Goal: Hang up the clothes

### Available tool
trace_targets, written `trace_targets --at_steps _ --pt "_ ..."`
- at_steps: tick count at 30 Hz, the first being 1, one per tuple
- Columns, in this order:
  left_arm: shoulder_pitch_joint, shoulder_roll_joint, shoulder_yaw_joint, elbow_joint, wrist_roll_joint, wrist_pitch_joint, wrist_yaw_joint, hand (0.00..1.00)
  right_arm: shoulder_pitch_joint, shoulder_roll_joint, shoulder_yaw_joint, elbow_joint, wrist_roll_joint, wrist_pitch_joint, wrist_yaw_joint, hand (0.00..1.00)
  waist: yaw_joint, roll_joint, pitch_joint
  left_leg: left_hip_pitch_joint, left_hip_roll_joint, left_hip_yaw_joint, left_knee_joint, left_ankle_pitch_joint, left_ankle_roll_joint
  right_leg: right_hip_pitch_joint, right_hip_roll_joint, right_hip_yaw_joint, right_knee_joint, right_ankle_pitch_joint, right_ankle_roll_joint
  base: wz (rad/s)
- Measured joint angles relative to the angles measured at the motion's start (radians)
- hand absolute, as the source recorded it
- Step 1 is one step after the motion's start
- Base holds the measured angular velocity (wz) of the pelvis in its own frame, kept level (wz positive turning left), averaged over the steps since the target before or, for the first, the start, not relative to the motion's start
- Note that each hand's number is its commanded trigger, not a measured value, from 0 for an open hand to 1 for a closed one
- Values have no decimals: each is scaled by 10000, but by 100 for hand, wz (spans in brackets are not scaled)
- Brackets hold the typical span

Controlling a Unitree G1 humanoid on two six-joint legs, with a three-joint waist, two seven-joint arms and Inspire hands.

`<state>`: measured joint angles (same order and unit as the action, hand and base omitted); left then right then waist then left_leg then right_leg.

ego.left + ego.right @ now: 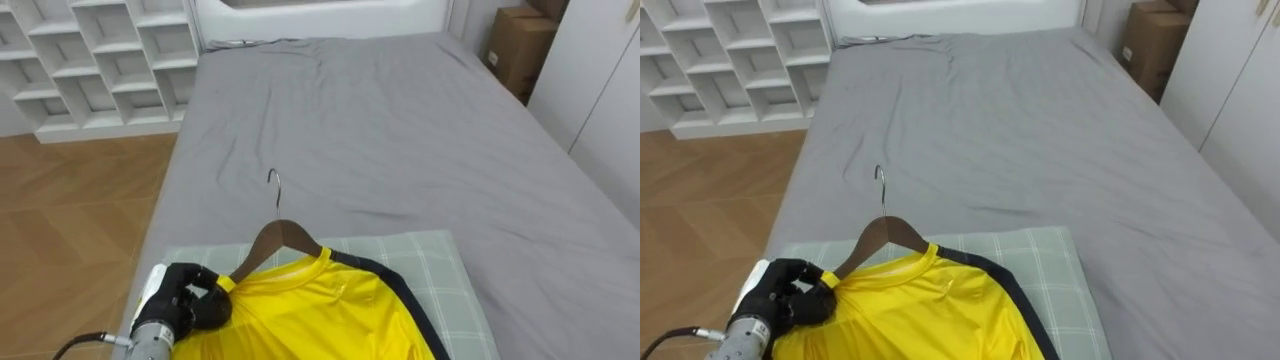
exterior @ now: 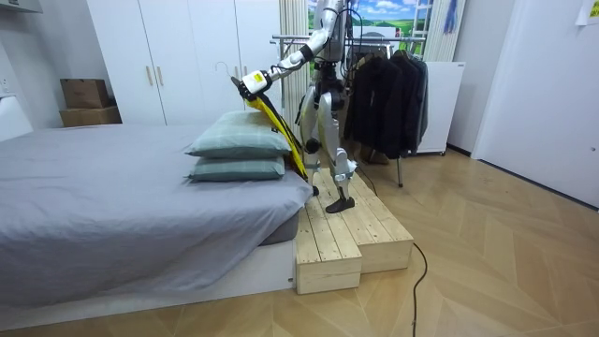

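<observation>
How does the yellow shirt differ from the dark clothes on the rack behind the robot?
The yellow shirt is bright; the dark clothes are nearly black. The yellow shirt is on a wooden hanger gripped by the left robot hand over the pillows; the dark clothes are on the rack behind the robot. Both hang down.

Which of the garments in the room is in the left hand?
The yellow shirt on the brown wooden hanger, gripped by the left hand; the others are dark garments hanging on the rack behind the robot.
</observation>
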<state>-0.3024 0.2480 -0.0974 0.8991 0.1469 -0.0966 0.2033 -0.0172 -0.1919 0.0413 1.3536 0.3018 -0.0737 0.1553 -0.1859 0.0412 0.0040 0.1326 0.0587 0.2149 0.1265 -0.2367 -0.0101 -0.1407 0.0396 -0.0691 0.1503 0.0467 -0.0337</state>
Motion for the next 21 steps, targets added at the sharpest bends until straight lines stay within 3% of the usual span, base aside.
trace_targets --at_steps 16,21 --pt "14 46 -3 -84 -475 1 54 100 -5 -2 -262 -2 -1043 -21 -332 0 -27 -14 24 110 1 -13 -22 -28 41 90 -8 -11 5 -51 40 0" --pt "49 70 -2 -1024 -565 18 232 100 -6 -151 -675 7 -1914 -12 -927 0 -27 -56 48 118 2 -93 -72 -48 32 116 -19 -63 4 -95 63 4"
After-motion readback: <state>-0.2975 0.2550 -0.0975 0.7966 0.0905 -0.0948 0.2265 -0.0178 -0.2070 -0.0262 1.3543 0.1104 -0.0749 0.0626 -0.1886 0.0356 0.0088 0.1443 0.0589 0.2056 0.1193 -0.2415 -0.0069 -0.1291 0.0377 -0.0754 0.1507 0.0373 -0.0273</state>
